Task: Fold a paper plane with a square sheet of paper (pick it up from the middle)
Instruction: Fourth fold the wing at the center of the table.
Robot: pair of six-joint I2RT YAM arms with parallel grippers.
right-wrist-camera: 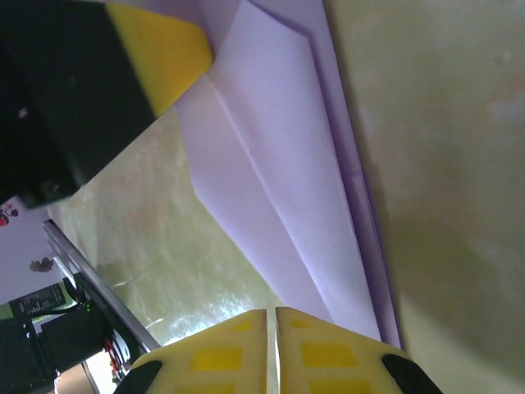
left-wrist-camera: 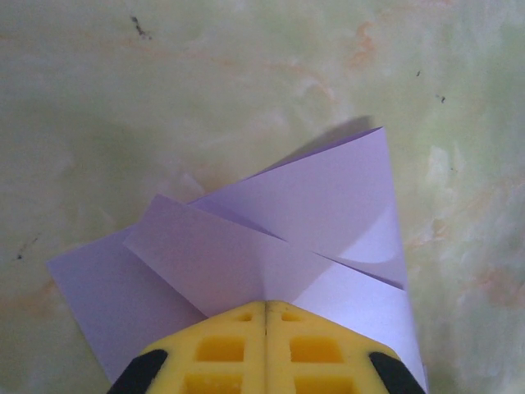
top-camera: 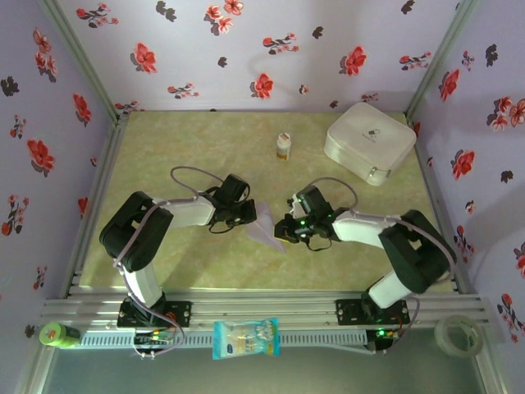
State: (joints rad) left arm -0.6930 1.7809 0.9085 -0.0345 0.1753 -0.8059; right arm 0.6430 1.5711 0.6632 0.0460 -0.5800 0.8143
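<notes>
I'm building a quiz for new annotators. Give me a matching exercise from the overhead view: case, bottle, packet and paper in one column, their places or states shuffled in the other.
Column one:
1 case
2 bottle
3 packet
4 paper

Column two:
A lavender, folded, centre
B small, upright, far middle
C blue-white, near edge
D white, far right

Pairs: 1-D, 2-B, 3-C, 4-A
</notes>
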